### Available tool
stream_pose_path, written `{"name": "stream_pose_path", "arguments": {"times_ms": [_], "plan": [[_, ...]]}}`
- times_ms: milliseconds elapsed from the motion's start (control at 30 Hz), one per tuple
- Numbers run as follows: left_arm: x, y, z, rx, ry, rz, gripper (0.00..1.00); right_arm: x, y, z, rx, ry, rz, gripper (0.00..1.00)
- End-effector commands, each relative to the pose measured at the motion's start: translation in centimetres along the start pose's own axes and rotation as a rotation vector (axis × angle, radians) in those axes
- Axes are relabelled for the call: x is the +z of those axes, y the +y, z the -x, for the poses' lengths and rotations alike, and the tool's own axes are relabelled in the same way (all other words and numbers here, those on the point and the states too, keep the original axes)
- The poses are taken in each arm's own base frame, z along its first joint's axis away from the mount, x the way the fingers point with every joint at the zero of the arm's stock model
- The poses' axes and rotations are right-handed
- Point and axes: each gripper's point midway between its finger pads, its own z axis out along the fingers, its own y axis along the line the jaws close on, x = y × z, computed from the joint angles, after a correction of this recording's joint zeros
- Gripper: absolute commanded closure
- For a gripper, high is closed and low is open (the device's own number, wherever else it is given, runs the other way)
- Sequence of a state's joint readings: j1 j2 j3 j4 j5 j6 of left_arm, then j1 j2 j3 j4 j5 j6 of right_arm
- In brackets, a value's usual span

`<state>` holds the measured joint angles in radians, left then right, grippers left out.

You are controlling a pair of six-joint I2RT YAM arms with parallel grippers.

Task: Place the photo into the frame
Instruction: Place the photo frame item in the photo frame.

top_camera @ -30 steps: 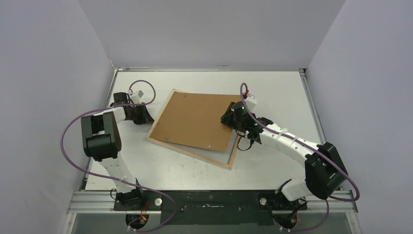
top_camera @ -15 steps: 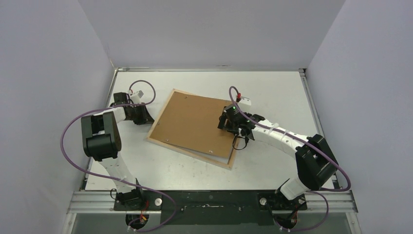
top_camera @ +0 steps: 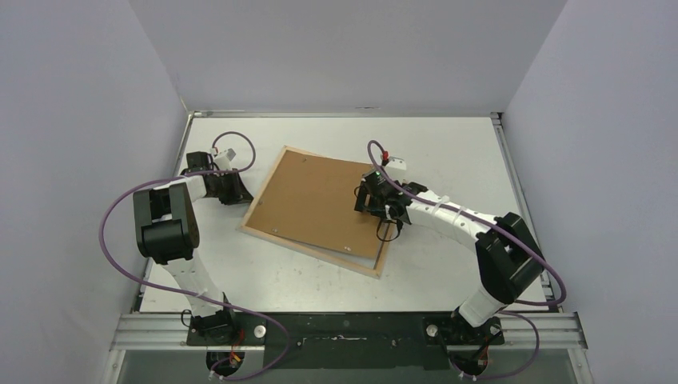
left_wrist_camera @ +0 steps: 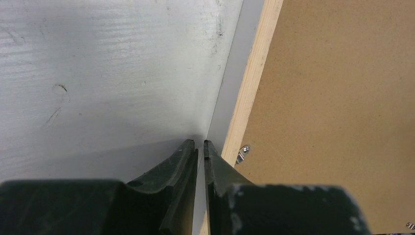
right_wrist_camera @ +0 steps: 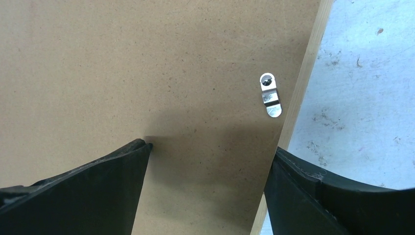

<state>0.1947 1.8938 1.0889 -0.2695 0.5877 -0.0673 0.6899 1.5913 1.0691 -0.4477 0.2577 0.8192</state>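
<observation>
Jaws, right gripper [right_wrist_camera: 210, 147]: spread wide and holding nothing. One finger is over the fibreboard, the other out past the frame's right bar.
Jaws, left gripper [left_wrist_camera: 199, 143]: drawn almost together, with only a slit between the fingertips. The tips are low on the table [top_camera: 448, 144] against the frame's left bar, and I cannot tell whether anything thin is pinched there.
Under the right gripper: brown fibreboard backing panel [top_camera: 312, 204], lying flat, with a small metal turn clip [right_wrist_camera: 270, 95] near its right edge.
Frame [top_camera: 308, 252]: pale wood, face down and skewed on the table. The panel lies askew on it, leaving a wedge of gap along the near bar and the right corner.
Photo: not visible in any view. It is most likely beneath the panel, though that cannot be confirmed.
Step in hand: likely seating the backing over the print, with the right arm free above the panel and the left bracing the opposite bar.
Next move: probably calls for nudging the panel's near-right corner square with the bars so it drops inside them. Pressure should be light and flat so the frame does not slide. The clips would then be swung out over the bars.
</observation>
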Motion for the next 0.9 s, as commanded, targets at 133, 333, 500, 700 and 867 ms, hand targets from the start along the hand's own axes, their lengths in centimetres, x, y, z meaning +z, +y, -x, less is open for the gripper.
{"name": "stream_pose_path", "arguments": {"times_ms": [133,333,500,700,867], "plan": [[0.7,-0.7,-2.6,-0.041,0.086,-0.035,0.89,-0.8,2.3,1.5,-0.039,-0.049,0.062,0.16],[0.7,-0.8,-2.7,-0.048,0.088,-0.038,0.89,-0.8,2.7,1.7,-0.061,-0.047,0.069,0.02],[0.7,-0.8,-2.7,-0.049,0.09,-0.04,0.89,-1.2,3.1,2.0,-0.07,-0.057,0.082,0.08],[0.7,-0.9,-2.6,-0.054,0.089,-0.042,0.89,-0.8,3.3,1.5,-0.082,-0.037,0.076,0.1],[0.6,-1.0,-2.6,-0.056,0.088,-0.047,0.9,-0.3,2.9,1.1,-0.106,-0.027,0.03,0.1]]}}
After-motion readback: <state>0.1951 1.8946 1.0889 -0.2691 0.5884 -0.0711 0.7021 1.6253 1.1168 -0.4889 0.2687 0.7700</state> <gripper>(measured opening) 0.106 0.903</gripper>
